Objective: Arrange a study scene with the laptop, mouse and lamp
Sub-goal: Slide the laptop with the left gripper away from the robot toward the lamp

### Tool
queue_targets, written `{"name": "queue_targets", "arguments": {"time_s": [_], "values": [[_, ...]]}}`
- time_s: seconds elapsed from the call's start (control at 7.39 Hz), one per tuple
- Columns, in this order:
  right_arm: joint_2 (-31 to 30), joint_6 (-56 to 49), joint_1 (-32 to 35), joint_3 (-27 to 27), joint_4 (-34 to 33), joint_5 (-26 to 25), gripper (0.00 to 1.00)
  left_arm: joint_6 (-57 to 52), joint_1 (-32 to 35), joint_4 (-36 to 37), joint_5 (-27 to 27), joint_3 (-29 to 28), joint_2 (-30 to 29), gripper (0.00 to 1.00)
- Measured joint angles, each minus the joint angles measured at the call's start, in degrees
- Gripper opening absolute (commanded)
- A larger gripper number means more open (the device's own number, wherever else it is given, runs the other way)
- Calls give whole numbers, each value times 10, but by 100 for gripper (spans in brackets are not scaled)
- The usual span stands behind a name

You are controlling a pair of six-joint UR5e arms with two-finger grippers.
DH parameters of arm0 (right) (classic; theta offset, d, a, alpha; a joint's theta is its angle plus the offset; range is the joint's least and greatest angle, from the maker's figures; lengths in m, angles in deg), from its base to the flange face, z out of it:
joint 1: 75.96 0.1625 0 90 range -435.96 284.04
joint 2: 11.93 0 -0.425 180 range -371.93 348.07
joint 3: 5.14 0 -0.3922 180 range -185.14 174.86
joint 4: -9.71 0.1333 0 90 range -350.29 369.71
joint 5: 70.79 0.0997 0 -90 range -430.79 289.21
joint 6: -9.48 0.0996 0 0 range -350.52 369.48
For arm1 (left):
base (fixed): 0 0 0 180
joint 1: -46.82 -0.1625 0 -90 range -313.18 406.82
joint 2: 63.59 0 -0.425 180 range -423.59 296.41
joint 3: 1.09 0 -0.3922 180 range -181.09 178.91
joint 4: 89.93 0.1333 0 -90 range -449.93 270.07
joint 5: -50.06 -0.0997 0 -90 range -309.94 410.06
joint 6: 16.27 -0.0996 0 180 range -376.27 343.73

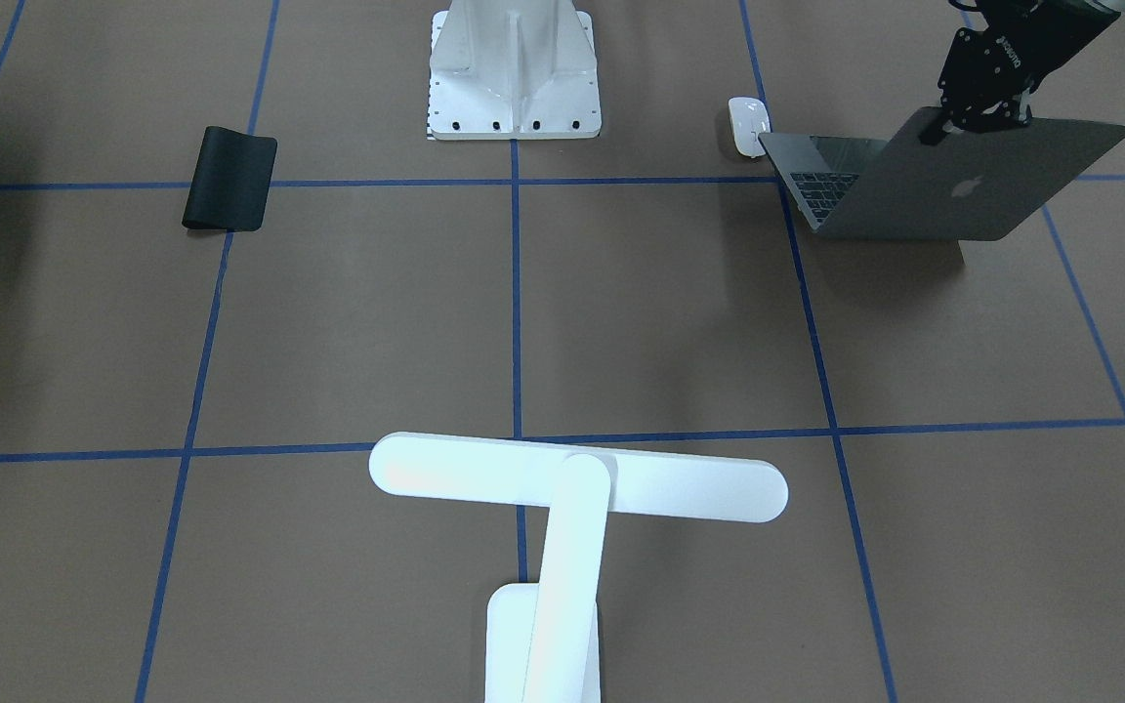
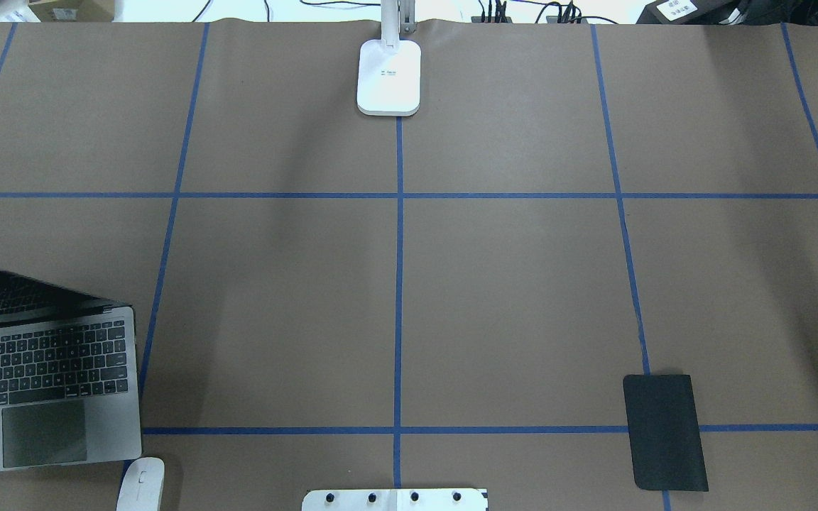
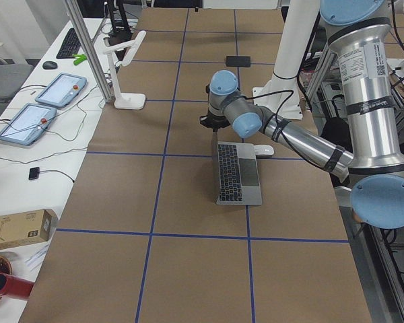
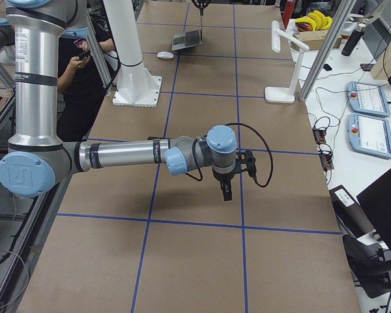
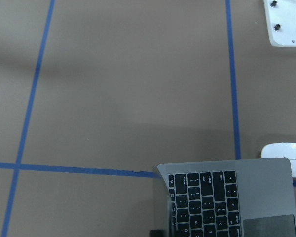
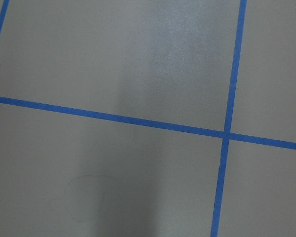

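Note:
The dark-grey laptop (image 1: 953, 186) hangs open in the air at the robot's left side, with its keyboard showing in the overhead view (image 2: 47, 383) and the left wrist view (image 5: 227, 197). My left gripper (image 1: 953, 125) is shut on the top edge of its lid, which is tilted partly open. The white mouse (image 1: 748, 125) lies beside the laptop's front corner (image 2: 141, 485). The white T-shaped lamp (image 1: 577, 478) stands at the table's far middle edge on its base (image 2: 389, 78). My right gripper (image 4: 225, 189) hangs above bare table and shows only in the exterior right view, so I cannot tell its state.
A thin black mat (image 2: 664, 431) lies at the robot's right front. The white ribbed mount (image 1: 514, 73) with its bolted plate stands at the robot's base. Blue tape lines grid the brown table. Tablets and cables lie past the far edge (image 4: 368, 98).

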Motion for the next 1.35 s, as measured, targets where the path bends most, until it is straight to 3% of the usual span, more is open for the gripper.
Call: {"name": "queue_targets", "arguments": {"time_s": [0.54,0.95,1.35], "values": [[-1,1,0,1,-1,-3,100,0,-8,182,-67,-25,-199,0],[-1,1,0,9,-4,2,100,0,-38,209,-109,-99,-329,0],[-7,0,0,23,-2,3,100,0,-49,222,-128,-132,-413,0]]}}
